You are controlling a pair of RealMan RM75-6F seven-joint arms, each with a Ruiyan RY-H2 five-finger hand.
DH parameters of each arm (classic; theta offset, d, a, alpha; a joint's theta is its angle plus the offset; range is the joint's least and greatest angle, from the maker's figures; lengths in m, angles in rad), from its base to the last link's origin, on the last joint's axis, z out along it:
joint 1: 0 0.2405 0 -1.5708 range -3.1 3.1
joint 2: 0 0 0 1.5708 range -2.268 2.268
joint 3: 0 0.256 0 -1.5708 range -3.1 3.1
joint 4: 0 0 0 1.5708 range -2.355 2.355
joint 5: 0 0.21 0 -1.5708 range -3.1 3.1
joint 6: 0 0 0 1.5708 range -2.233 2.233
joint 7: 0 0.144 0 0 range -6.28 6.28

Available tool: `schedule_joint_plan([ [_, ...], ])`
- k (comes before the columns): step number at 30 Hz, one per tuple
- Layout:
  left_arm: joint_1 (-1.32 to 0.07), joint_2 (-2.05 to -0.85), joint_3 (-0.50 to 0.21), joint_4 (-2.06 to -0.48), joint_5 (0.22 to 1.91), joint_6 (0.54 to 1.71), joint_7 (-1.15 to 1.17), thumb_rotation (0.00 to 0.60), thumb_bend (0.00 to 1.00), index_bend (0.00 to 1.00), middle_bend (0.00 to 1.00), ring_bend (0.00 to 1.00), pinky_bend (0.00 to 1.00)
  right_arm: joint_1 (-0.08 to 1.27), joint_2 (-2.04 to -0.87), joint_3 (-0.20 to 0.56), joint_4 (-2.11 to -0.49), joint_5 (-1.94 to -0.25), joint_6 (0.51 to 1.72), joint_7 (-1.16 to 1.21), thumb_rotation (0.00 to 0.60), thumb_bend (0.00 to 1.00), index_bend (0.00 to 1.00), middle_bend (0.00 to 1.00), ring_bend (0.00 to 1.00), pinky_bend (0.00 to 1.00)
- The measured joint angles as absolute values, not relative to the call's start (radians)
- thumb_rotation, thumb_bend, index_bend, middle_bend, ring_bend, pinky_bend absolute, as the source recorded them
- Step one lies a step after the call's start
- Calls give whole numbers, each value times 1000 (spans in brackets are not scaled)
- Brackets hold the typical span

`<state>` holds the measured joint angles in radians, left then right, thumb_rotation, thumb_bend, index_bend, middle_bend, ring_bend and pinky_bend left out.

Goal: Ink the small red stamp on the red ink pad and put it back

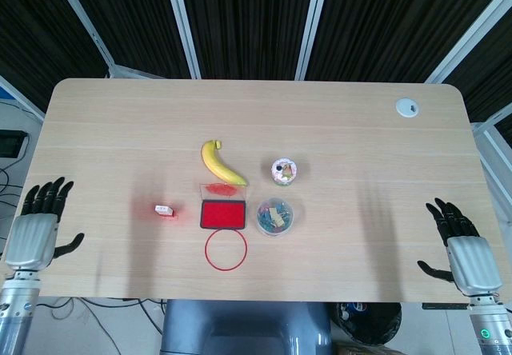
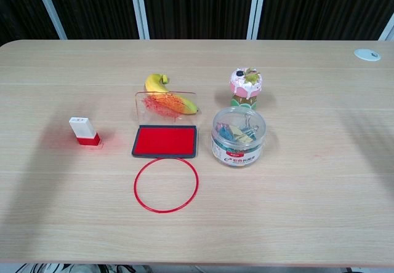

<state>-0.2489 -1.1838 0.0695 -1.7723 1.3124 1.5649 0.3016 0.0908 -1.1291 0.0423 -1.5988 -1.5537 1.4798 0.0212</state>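
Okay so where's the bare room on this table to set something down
Free: the far strip behind the banana, and the right side up to the grommet. Crowded: the middle, around the ink pad, clip jar and red ring.

Stamp [image 2: 84, 130] left of ink pad [image 2: 165, 141]
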Motion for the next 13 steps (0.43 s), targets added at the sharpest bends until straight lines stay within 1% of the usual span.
schedule_joint_plan([
  [5, -178, -1160, 108, -1716, 1365, 1611, 206, 600, 166, 0, 0, 0, 17, 85, -1152, 47, -1563, -1583, 1521, 17, 600, 100, 0, 0, 0, 177],
  [13, -167, -1159, 101, -1695, 1398, 1604, 181, 600, 166, 0, 0, 0, 17, 82, -1161, 46, -1555, -1572, 1514, 0, 600, 99, 0, 0, 0, 177],
])
